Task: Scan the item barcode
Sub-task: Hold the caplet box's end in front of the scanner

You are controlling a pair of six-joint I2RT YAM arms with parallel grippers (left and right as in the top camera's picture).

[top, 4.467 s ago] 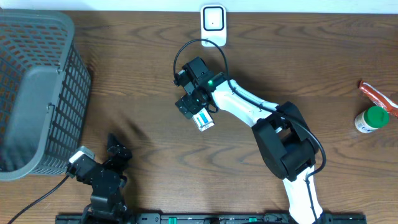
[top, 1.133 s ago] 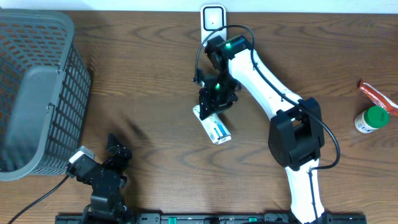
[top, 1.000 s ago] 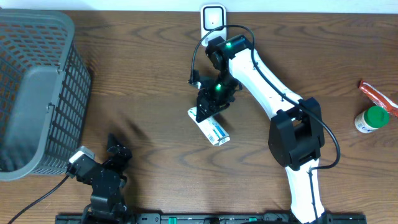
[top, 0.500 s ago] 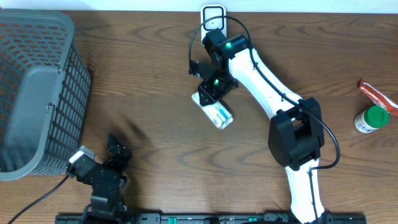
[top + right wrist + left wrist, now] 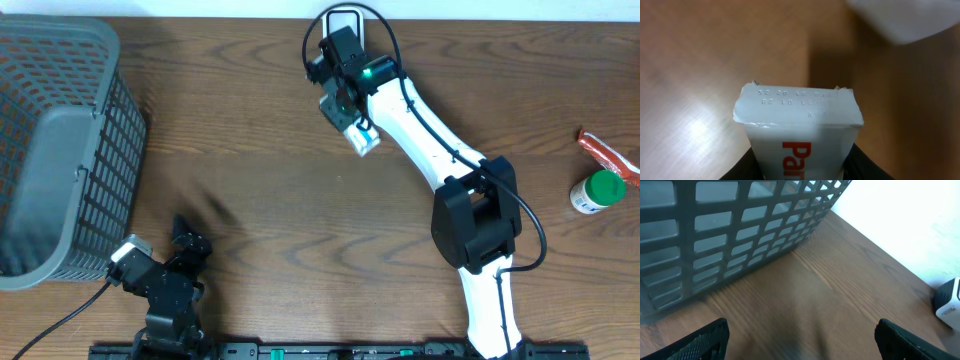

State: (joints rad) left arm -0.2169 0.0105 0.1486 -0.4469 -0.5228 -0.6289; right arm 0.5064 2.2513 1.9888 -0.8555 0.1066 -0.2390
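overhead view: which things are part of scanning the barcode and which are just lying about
In the job: white box, held in right claw; white scanner.
Lying about: grey basket; green-capped bottle; red packet.

The white-and-black right arm (image 5: 425, 135) is stretching toward the upper centre, right gripper (image 5: 343, 98) pinching a small white carton (image 5: 360, 137); the black left arm (image 5: 160, 285) is crouching lower left, left gripper (image 5: 187, 238) gaping.

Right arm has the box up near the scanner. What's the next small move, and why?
Probably shift the box in the right gripper slightly toward the scanner. In the right wrist view the scanner sits off to the upper right of the box's end, not squarely ahead.
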